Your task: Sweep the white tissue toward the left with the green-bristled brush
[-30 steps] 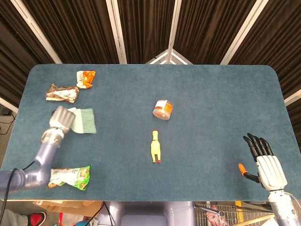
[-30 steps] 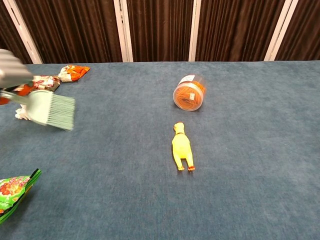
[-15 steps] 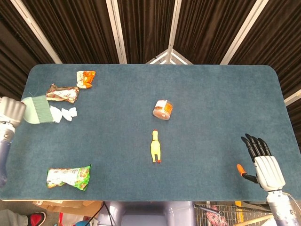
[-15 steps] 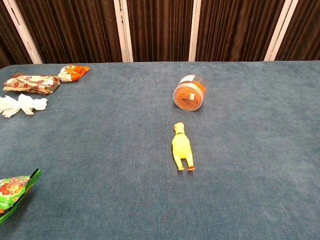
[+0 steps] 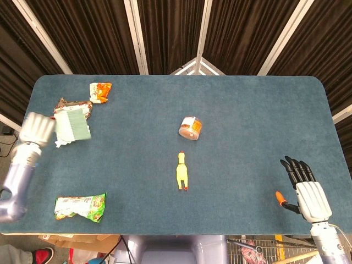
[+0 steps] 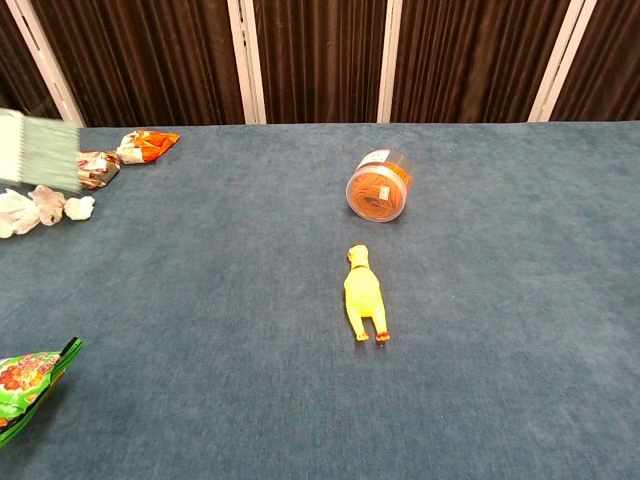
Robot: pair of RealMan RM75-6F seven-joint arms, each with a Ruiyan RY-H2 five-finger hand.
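- The left hand [image 5: 37, 128] is at the table's [image 5: 247, 110] left edge and grips the brush [image 5: 72, 125]; the pale green bristles stick out to its right, blurred in both views.
- In the chest view the brush [image 6: 40, 152] shows at the left border, above the tissue [image 6: 35, 208]; the hand itself is out of that frame.
- The tissue [image 5: 62, 142] lies crumpled just below and right of the left hand, mostly under the bristles as seen from the head camera. I cannot tell whether the bristles touch it.
- Just beyond the bristles, farther from the hand, lies a red-and-white packet [image 5: 65, 104], with an orange packet [image 5: 100, 91] past it.
- A green snack bag [image 5: 81, 207] lies near the front edge, well below the left hand.
- The right hand [image 5: 306, 188] rests at the table's right front corner, fingers straight and apart, holding nothing.
- Well to the left of the right hand, mid-table, a yellow rubber chicken [image 5: 182, 171] lies flat, and an orange tub [image 5: 190, 127] lies on its side just beyond it.
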